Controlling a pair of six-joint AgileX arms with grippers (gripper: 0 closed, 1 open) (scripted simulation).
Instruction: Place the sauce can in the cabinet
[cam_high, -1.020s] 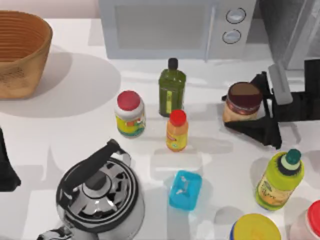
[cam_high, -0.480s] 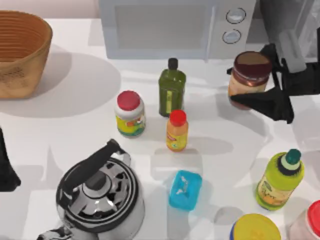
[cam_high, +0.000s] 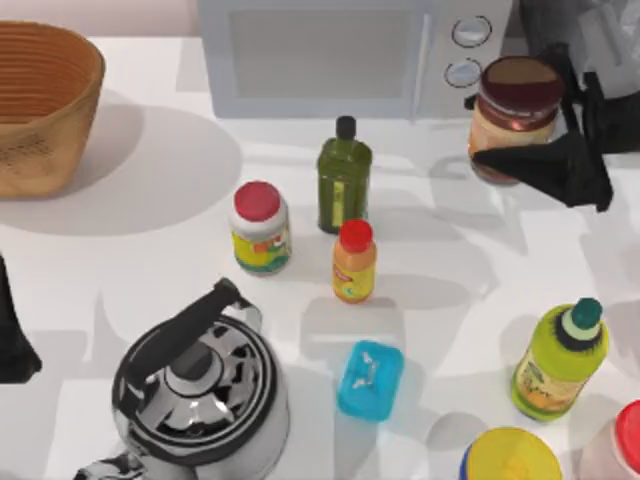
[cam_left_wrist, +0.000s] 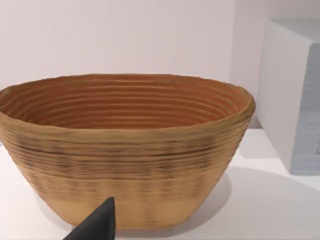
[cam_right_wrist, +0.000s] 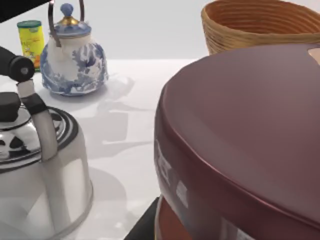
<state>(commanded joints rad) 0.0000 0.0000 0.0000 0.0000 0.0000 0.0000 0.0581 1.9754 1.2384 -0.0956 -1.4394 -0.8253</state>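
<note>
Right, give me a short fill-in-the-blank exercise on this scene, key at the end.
1. The right gripper is shut on the ____ can.
2. The sauce can is held in front of the white ____.
3. The small orange bottle has a ____ cap.
4. The left wrist view faces a woven ____.

Missing words: sauce; microwave; red; basket

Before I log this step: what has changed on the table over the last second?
The right gripper, shut on the sauce can, has carried it up off the table and toward the far right corner, where the cabinet stands beside the microwave. The left gripper stayed parked at the left edge. The bottles, kettle and basket have not moved.
</note>
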